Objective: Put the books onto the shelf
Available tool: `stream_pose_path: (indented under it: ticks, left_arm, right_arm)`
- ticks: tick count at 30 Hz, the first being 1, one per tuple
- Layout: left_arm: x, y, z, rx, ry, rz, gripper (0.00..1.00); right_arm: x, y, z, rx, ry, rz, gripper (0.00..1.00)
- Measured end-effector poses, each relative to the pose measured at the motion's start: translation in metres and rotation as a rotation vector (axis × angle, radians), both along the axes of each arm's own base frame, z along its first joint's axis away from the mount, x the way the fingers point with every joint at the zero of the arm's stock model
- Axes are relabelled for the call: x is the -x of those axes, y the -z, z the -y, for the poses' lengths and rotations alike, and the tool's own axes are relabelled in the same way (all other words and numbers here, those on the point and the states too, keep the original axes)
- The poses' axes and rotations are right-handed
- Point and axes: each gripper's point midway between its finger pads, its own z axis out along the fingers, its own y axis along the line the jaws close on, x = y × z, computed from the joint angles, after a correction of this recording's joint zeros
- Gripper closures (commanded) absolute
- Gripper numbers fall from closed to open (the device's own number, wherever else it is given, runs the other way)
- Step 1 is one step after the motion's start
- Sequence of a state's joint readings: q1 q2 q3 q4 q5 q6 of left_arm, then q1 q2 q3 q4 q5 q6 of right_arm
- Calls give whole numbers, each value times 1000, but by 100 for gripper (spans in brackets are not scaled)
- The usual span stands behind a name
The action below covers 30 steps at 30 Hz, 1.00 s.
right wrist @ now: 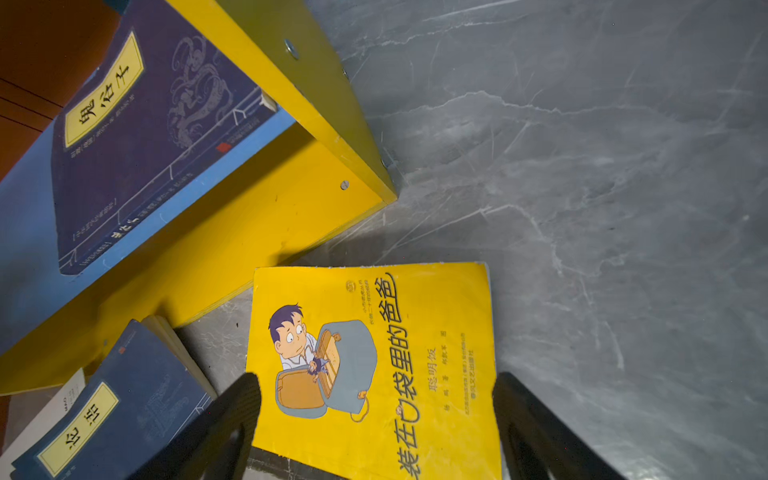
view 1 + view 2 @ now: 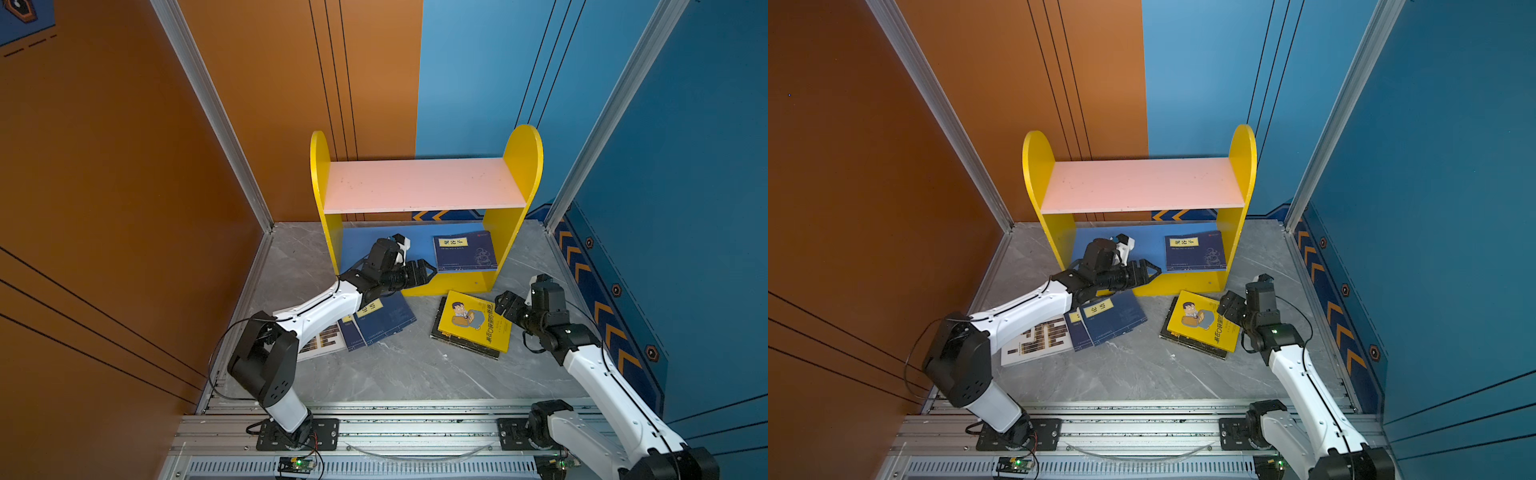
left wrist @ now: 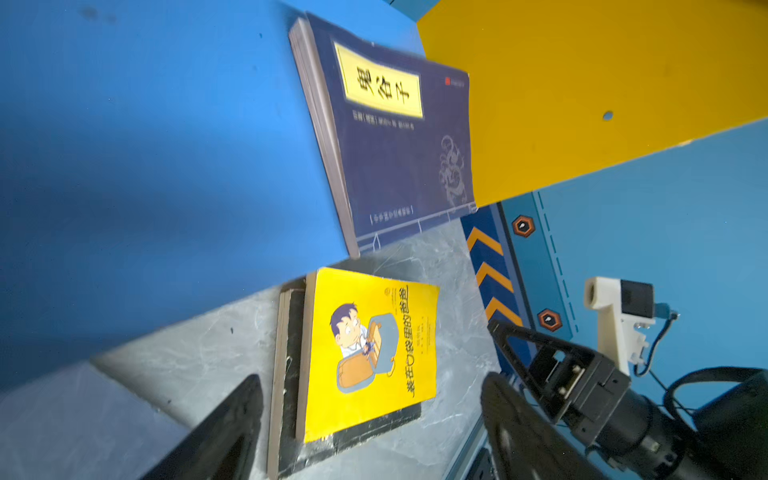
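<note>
White book (image 2: 1034, 340): largely hidden under left arm (image 2: 324, 307) and two overlapping navy books (image 2: 384, 318), on floor (image 2: 415, 365).
Left gripper (image 2: 430, 272): arm stretched low toward the front of the shelf (image 2: 424, 185), fingers spread, empty.
Third navy book (image 2: 465, 251): flat on blue lower board (image 2: 365, 245).
Black book (image 2: 467, 348): only edges show beneath yellow book (image 2: 476, 322).
Right gripper (image 2: 503, 306): angled down beside it, fingers wide apart, empty.

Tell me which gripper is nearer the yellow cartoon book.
Right. The right gripper hangs open just over the right edge of the yellow book. The left gripper, also open, is beyond the book's shelf-side corner, at the front of the shelf.
</note>
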<state>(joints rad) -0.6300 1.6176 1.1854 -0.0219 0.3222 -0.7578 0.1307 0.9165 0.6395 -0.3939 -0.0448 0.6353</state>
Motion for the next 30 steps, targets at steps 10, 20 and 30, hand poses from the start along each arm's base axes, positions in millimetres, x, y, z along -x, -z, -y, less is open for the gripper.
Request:
stream_pose_path:
  ticks: [10,20,30]
  left_arm:
    - [49,58,-62,-197,-152,-42,19]
    - [57,80,-165,-262,-418,-121,20]
    - [62,113,-207,-295,-528,-228,23]
  right_arm:
    - [30,22,-29,-97,-11,24,12]
    - [12,24,-117,-77,-175,116,11]
    - [-29,35,-229,-52,-352,70,14]
